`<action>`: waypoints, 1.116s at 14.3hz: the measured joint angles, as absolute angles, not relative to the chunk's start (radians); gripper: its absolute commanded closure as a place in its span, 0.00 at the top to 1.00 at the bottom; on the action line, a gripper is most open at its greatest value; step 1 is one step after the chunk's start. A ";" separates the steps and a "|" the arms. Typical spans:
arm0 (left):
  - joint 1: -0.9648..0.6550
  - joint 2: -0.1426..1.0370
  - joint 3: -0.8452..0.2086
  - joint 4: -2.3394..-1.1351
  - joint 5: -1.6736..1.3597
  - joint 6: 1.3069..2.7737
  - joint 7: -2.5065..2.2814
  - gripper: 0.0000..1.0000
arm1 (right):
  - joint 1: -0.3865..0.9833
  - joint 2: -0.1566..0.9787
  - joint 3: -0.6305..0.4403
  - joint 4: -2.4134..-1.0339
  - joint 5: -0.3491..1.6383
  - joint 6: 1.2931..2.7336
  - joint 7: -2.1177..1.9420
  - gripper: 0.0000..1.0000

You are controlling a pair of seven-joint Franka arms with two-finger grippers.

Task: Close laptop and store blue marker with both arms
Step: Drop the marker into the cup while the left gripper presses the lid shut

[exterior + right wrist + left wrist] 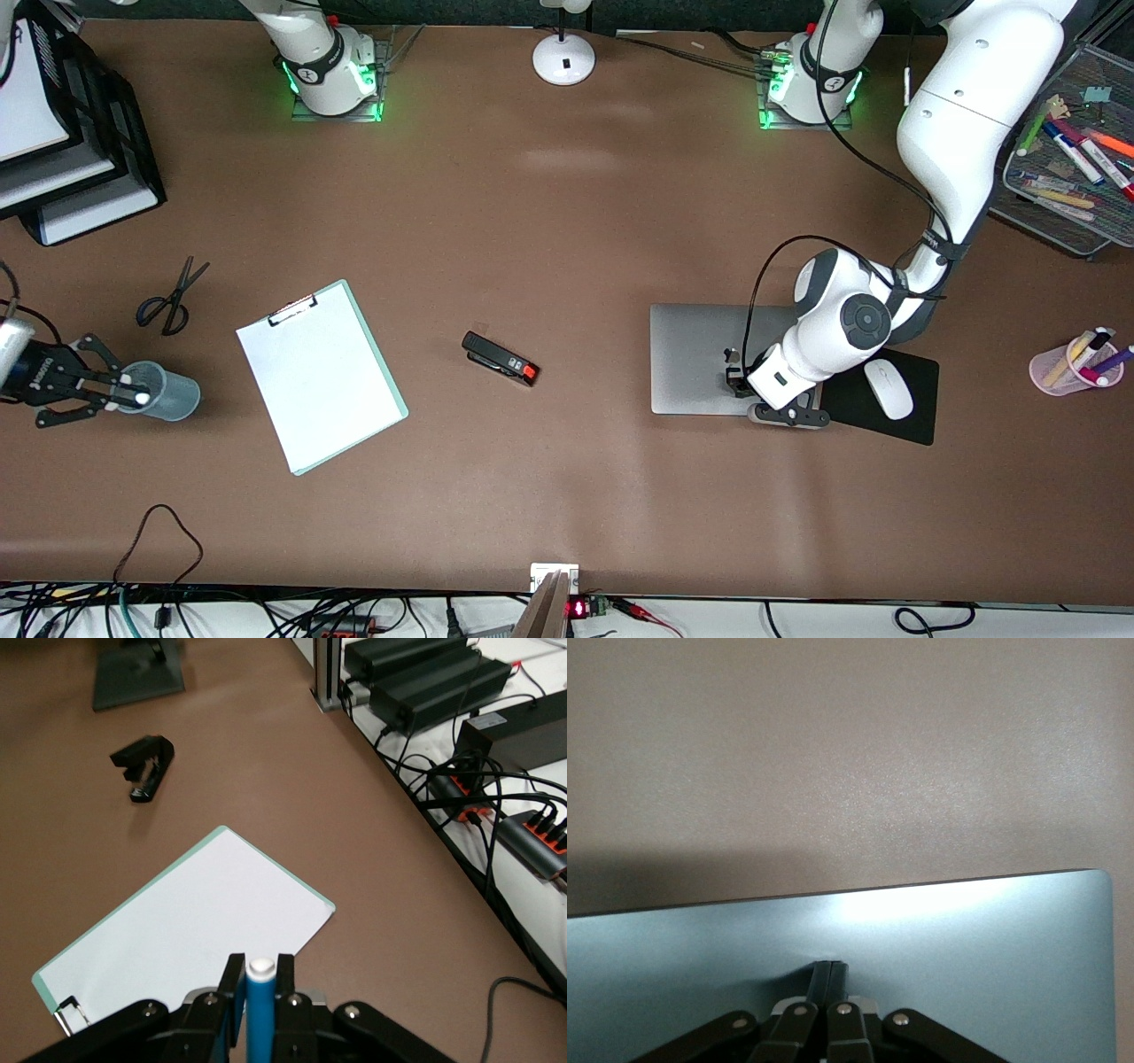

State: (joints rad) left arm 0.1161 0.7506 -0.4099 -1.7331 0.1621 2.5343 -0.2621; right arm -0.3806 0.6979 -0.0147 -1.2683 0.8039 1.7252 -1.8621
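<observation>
The silver-grey laptop lies closed on the table toward the left arm's end; its flat lid fills the lower part of the left wrist view. My left gripper is shut, its fingertips together and down on the lid. My right gripper is at the right arm's end of the table, at the rim of a translucent grey cup. It is shut on the blue marker, white end pointing out between the fingers. The laptop also shows in the right wrist view.
A clipboard with white paper and a black stapler lie between the cup and the laptop, and scissors lie near the cup. A white mouse sits on a black pad beside the laptop. A pink pen cup and a mesh marker tray stand beside the left arm.
</observation>
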 measured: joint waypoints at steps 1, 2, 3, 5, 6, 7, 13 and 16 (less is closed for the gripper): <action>0.116 0.751 -0.409 -1.733 0.162 2.534 -0.262 0.00 | -0.403 0.713 -0.014 -1.268 0.829 1.700 -1.891 0.00; 0.116 0.752 -0.409 -1.733 0.162 2.534 -0.261 0.00 | -0.419 0.727 -0.014 -1.268 0.849 1.685 -1.917 0.00; 0.116 0.752 -0.409 -1.733 0.162 2.534 -0.261 0.00 | -0.430 0.737 -0.014 -1.268 0.861 1.679 -1.941 0.00; 0.116 0.752 -0.409 -1.733 0.163 2.534 -0.260 0.00 | -0.442 0.748 -0.014 -1.267 0.870 1.664 -1.972 0.00; 0.116 0.752 -0.409 -1.733 0.168 2.534 -0.260 0.00 | -0.445 0.749 -0.013 -1.267 0.871 1.658 -1.979 0.00; 0.116 0.752 -0.409 -1.732 0.178 2.534 -0.260 0.00 | -0.447 0.749 -0.013 -1.267 0.871 1.656 -1.987 0.00; 0.121 0.677 -0.411 -1.682 0.197 2.409 -0.260 0.00 | -0.469 0.776 -0.013 -1.267 0.876 1.646 -2.103 0.00; 0.122 0.548 -0.421 -1.672 0.197 2.202 -0.243 0.06 | -0.489 0.801 -0.013 -1.267 0.880 1.643 -2.145 0.03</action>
